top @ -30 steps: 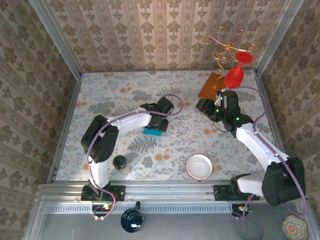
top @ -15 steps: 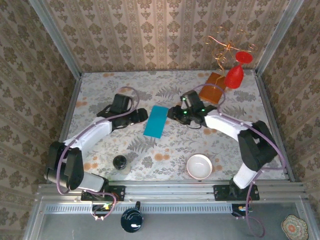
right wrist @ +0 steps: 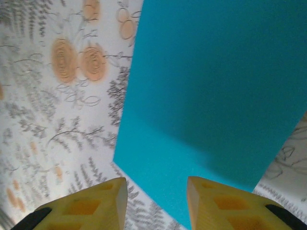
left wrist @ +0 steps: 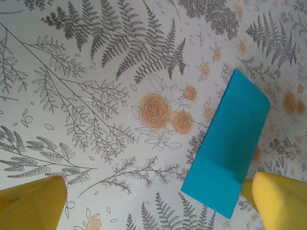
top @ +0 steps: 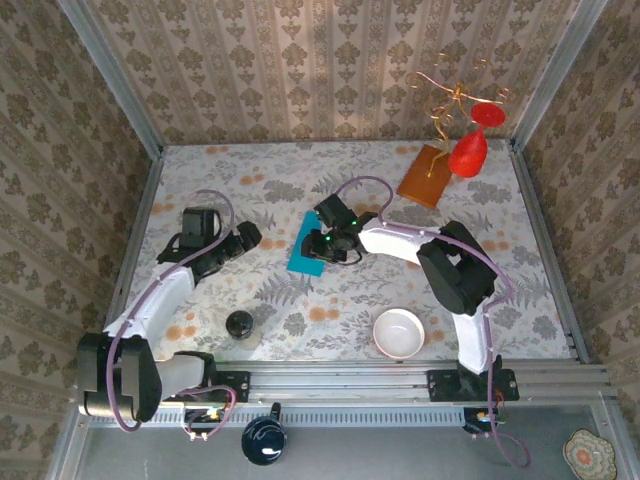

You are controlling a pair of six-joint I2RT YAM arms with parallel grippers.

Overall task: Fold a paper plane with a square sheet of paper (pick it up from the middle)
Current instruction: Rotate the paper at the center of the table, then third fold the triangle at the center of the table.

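**Sheet [top: 303, 256] flat on worktop [top: 350, 295]; both pincers open**

Sheet: teal, a narrow rectangle, lying flat at mid-frame in the top view, long axis running lower left to upper right. Nothing lifts it.

Right wrist view: the sheet takes up the upper right of the frame, its near corner reaching down towards the gap between the two yellow fingers [right wrist: 86, 206]. Right pincer [right wrist: 156, 201] has jaws parted, with printed worktop and the sheet's edge showing between them. It grips nothing. Cannot tell whether the fingertips touch the paper. In the top view this pincer sits over the sheet's right half, the arm stretched across from the lower right.

Left wrist view: the sheet lies at right of centre, its lower end just beside the right-hand yellow finger [left wrist: 280, 201]. Left pincer [left wrist: 158, 196] is spread wide and empty, its other finger at the lower left corner of the frame. In the top view it is left of the sheet, apart from it.

Around:
- white bowl [top: 399, 333], lower right of centre;
- small dark jar [top: 239, 324], lower left of centre;
- orange board [top: 427, 176], upper right, with a red ornament [top: 467, 152] at its right edge.

All three are well apart from the sheet.
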